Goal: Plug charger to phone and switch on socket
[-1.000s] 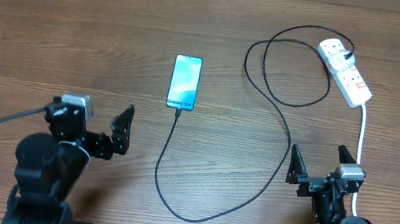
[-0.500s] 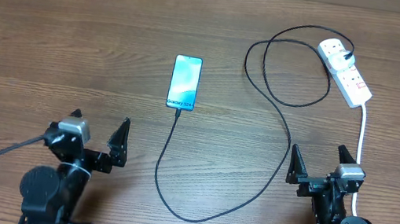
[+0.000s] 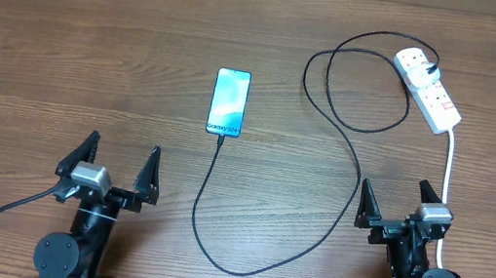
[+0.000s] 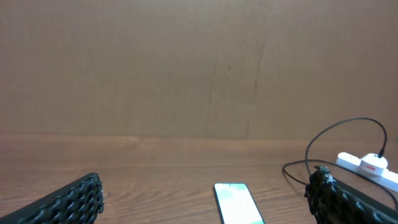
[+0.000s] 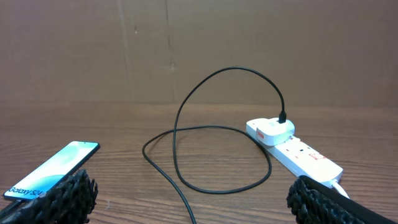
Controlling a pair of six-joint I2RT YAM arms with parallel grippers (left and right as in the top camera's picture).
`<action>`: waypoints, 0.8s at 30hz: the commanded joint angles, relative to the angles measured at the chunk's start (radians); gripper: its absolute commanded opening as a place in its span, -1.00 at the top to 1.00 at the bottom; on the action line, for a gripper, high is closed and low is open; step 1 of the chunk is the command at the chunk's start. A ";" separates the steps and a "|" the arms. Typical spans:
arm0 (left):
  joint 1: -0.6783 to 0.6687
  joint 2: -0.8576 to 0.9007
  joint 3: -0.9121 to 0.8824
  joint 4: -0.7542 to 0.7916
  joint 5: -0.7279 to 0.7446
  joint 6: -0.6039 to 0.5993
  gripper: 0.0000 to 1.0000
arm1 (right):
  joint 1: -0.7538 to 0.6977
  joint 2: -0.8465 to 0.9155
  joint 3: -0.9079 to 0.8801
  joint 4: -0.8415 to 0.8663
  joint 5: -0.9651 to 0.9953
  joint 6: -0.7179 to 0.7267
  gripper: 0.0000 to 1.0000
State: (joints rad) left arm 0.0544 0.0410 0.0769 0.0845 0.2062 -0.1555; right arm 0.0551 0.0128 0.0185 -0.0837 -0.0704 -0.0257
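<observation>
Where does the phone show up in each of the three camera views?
Overhead: the phone sits just left of centre, in the upper half, screen lit.
Left wrist: at the bottom edge, right of centre, cut off by the frame.
Right wrist: lower left, seen at a slant.
Shared landmark: the white socket, upper right overhead, far right in the left wrist view, right of centre in the right wrist view.

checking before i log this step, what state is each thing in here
phone, screen lit, lying flat
charger, white plug in the power strip, other end at the phone's bottom edge, looks plugged in
power strip, plug inserted, switch position too small to tell
left gripper, open, empty
right gripper, open, empty
</observation>
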 commanded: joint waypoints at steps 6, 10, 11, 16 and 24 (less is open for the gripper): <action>0.007 -0.038 -0.072 0.017 -0.091 -0.068 -1.00 | 0.003 -0.010 -0.010 0.003 0.013 -0.002 -1.00; 0.007 -0.038 -0.072 -0.037 -0.138 -0.054 -1.00 | 0.003 -0.010 -0.010 0.003 0.013 -0.002 -1.00; 0.007 -0.038 -0.072 -0.060 -0.146 -0.053 -1.00 | 0.003 -0.010 -0.010 0.003 0.013 -0.002 -1.00; 0.007 -0.038 -0.072 -0.138 -0.144 -0.013 -1.00 | 0.003 -0.010 -0.010 0.003 0.013 -0.002 -1.00; -0.025 -0.038 -0.072 -0.161 -0.161 0.099 -1.00 | 0.003 -0.010 -0.010 0.003 0.013 -0.002 -1.00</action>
State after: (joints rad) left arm 0.0505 0.0151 0.0090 -0.0715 0.0696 -0.1265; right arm 0.0551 0.0128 0.0185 -0.0830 -0.0696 -0.0257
